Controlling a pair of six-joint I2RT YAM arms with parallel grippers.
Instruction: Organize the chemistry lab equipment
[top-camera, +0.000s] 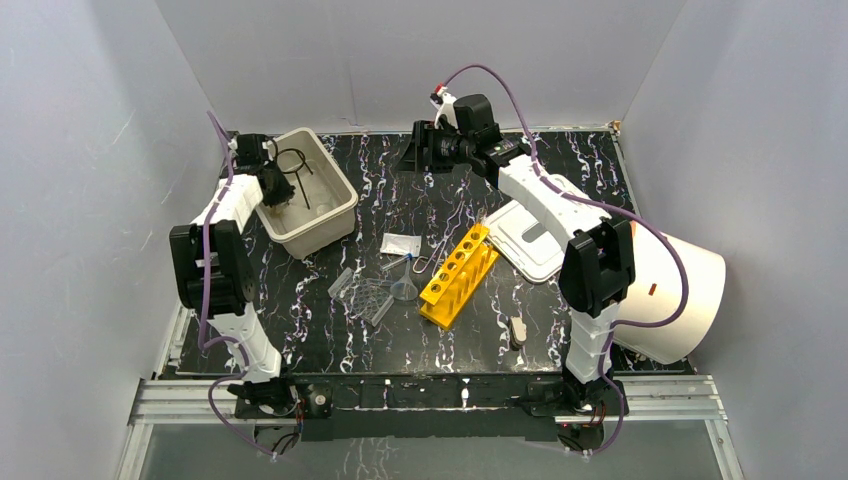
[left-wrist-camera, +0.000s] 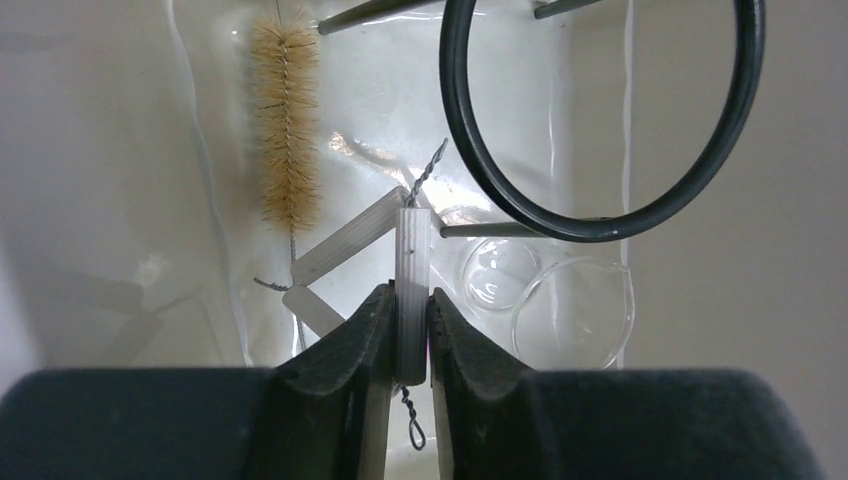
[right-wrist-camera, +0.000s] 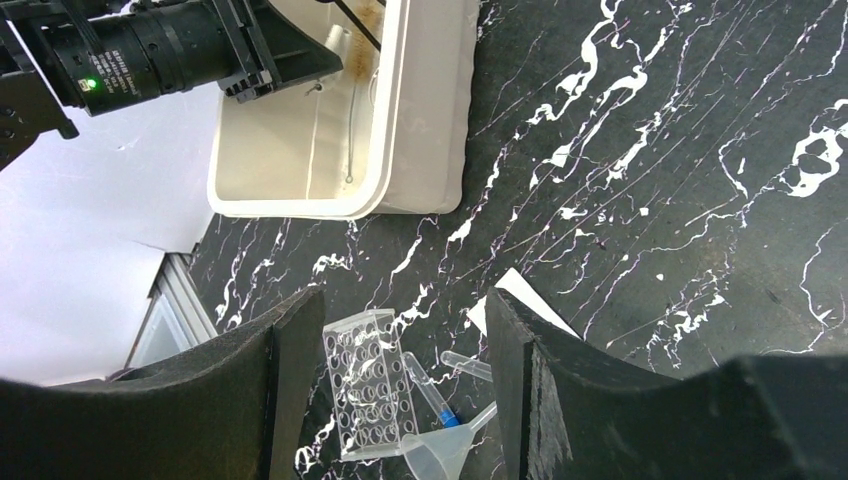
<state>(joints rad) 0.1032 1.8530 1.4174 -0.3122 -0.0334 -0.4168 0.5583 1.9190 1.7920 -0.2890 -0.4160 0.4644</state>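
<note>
Clay triangle (left-wrist-camera: 413, 240) — pinched in left gripper (left-wrist-camera: 410, 293) (over beige bin (left-wrist-camera: 90, 180)).

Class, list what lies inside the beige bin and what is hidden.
Visible: a bristle brush, black wire loop, two clear glass dishes, and a clay triangle with twisted wire, gripped by the left claw. Whatever lies beneath the claw is covered.

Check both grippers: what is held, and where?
Left gripper pinches one pale tube of a clay triangle, near its wire-loop end; right gripper is open, empty.
</note>
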